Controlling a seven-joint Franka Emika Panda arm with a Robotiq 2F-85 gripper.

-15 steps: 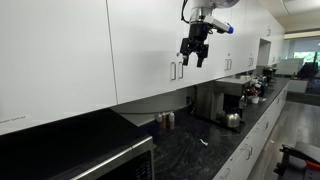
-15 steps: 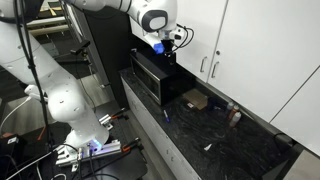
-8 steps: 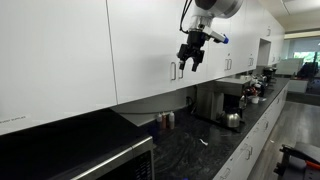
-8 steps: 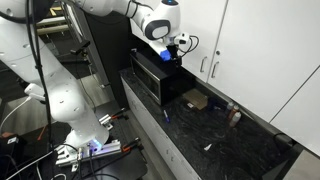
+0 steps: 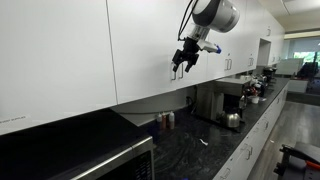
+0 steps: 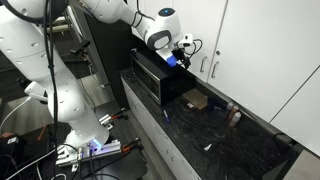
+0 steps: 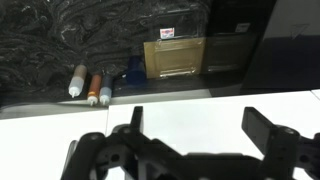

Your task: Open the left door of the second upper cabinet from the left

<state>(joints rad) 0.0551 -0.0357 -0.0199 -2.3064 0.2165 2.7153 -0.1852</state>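
The second upper cabinet [image 5: 200,35] is white, with two slim silver handles side by side at its centre seam. Its left door [image 5: 140,45] [image 6: 200,22] is shut; its handle [image 5: 171,72] [image 6: 203,66] stands near the lower corner. In both exterior views my gripper [image 5: 183,64] [image 6: 184,58] hangs open just in front of the handles, touching nothing that I can see. In the wrist view the gripper [image 7: 200,128] shows two dark fingers [image 7: 268,130] spread wide over plain white door face, with nothing between them. A handle shows in that view.
Below the cabinets runs a dark speckled counter [image 5: 190,150] [image 6: 215,135]. A black microwave [image 6: 155,78] stands under the arm. Small bottles [image 5: 165,120] [image 7: 90,86], a brown box [image 7: 178,57], a coffee machine [image 5: 232,98] and a kettle [image 5: 232,120] sit on the counter.
The gripper has moved down and in toward the cabinet's centre handles and turned at the wrist. It stays open. The doors have not moved.
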